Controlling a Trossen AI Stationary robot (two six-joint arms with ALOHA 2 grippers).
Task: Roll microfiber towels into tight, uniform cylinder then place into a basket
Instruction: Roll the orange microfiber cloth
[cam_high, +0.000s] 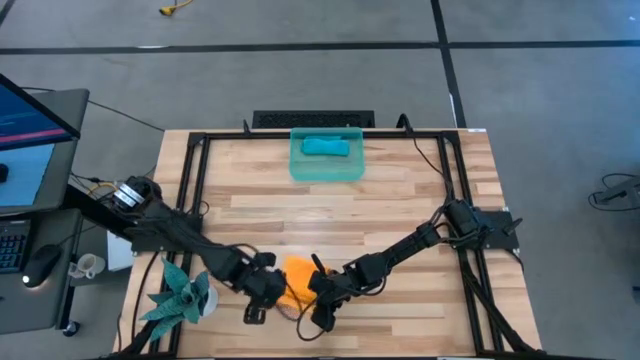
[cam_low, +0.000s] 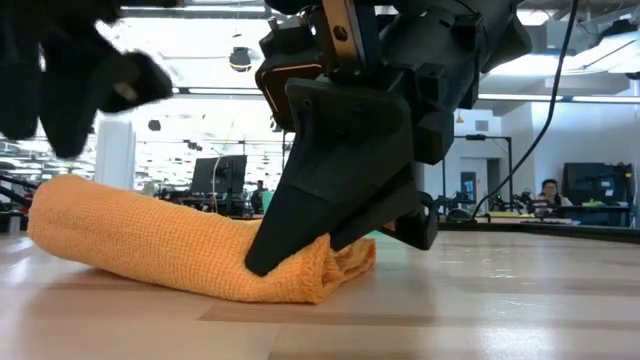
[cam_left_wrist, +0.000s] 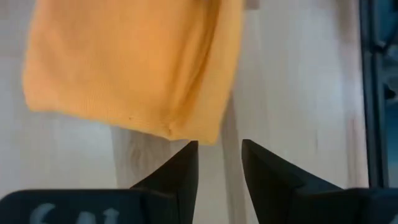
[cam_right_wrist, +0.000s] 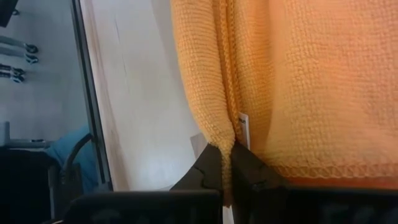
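The orange towel (cam_high: 296, 272) lies as a loose roll on the table near its front edge, and in the low view it (cam_low: 150, 250) rests along its whole length on the wood. My right gripper (cam_high: 318, 292) is shut on one end of it. My left gripper (cam_left_wrist: 219, 154) stands open just short of the towel's other edge (cam_left_wrist: 174, 127), raised off the table (cam_low: 80, 75), with nothing between its fingers. The teal-blue towel (cam_high: 326, 147) lies rolled inside the basket (cam_high: 300, 170) at the table's far edge. My right gripper pinches a ridge of folded cloth (cam_right_wrist: 224, 134) at the roll's end between its two fingers, beside a small white label (cam_right_wrist: 244, 126). The fingers (cam_low: 300, 215) come slanting down from above. Several layers are bunched there. The towel's end (cam_low: 335, 268) stays on the table.
A teal spiky plant figure (cam_high: 180, 295) stands at the table's near left corner, close to my left arm. A black frame (cam_high: 195, 190) runs along the table's sides. Bare wood lies between the towel and the basket. A person sits far off in the room (cam_low: 548, 192).
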